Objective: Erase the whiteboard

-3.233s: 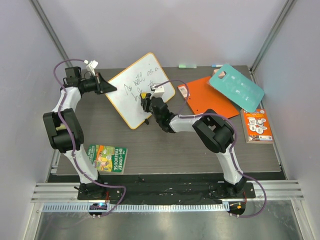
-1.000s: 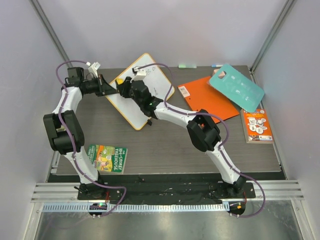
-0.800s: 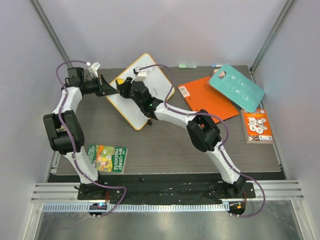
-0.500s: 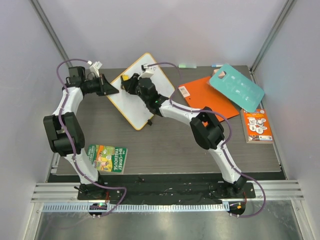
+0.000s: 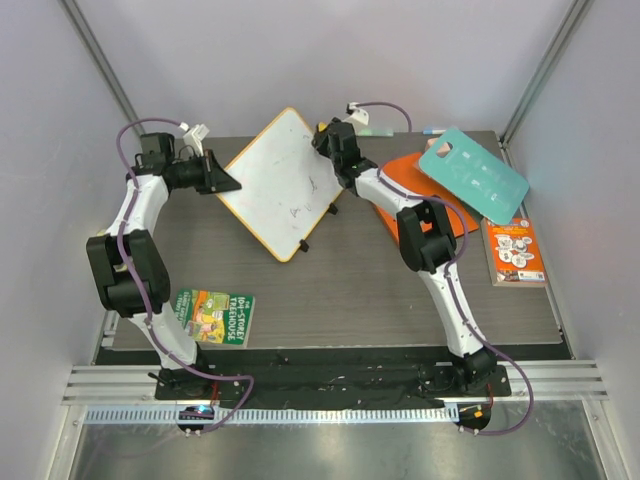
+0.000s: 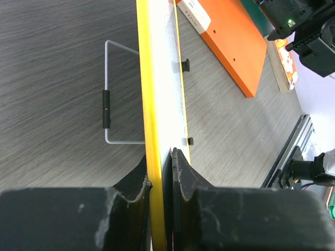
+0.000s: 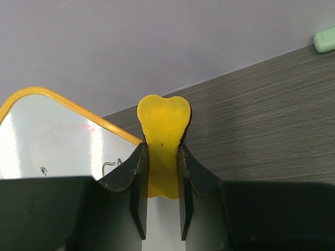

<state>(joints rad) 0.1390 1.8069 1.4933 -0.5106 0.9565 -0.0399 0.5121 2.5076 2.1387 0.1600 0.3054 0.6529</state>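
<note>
The whiteboard (image 5: 278, 180) stands tilted on the table, white with an orange-yellow rim and only a few faint black marks (image 5: 296, 210) on it. My left gripper (image 5: 228, 185) is shut on its left corner; in the left wrist view the yellow rim (image 6: 146, 78) runs between the fingers of the left gripper (image 6: 159, 157). My right gripper (image 5: 325, 133) is shut on a yellow eraser (image 7: 163, 130) at the board's far right corner. The right wrist view has the right gripper (image 7: 161, 152) beside the whiteboard (image 7: 52, 141).
A wire stand (image 6: 107, 99) props the board from behind. An orange book (image 5: 420, 200) and a teal card (image 5: 472, 175) lie to the right, with a small book (image 5: 515, 252) beyond. A green book (image 5: 215, 315) lies near left. A pale green block (image 7: 324, 40) sits by the back wall.
My right gripper swept the eraser from the board's left part across to its far right corner. The handwriting is nearly gone. The left gripper stayed on the board's corner.
</note>
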